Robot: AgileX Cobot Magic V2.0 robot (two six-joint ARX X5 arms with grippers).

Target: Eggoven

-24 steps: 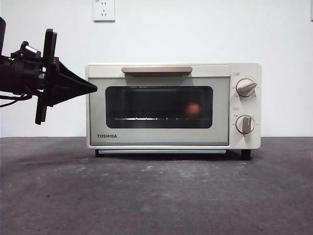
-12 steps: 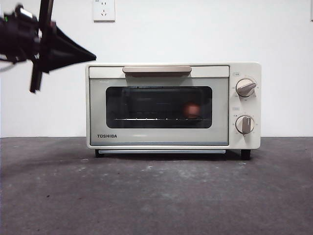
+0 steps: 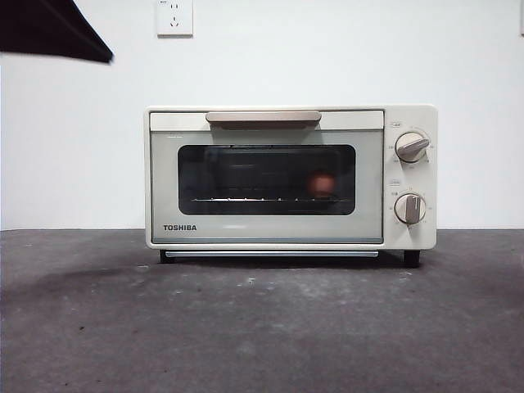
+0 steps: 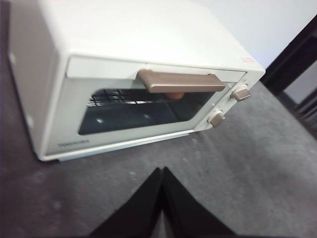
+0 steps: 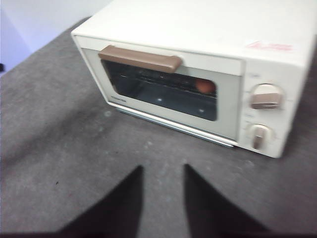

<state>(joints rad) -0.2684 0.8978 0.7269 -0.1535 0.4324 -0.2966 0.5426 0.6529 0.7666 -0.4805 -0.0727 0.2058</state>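
The cream TOSHIBA toaster oven (image 3: 291,176) stands on the dark table with its glass door shut. The reddish-brown egg (image 3: 322,183) lies inside on the rack, towards the knob side, seen through the glass; it also shows in the right wrist view (image 5: 205,86). My left gripper (image 4: 161,171) is shut and empty, raised above the table in front of the oven (image 4: 143,84); in the front view only its black tip (image 3: 57,33) shows at the top left corner. My right gripper (image 5: 162,171) is open and empty, held above the table in front of the oven (image 5: 198,64).
Two knobs (image 3: 411,147) (image 3: 409,208) sit on the oven's right panel, and the tan handle (image 3: 263,117) runs along the top of the door. A wall socket (image 3: 174,16) is on the white wall behind. Dark table (image 3: 262,327) lies in front.
The left arm has risen from beside the oven's left side up to the top left corner, now almost out of the front view. The oven and egg have not moved.
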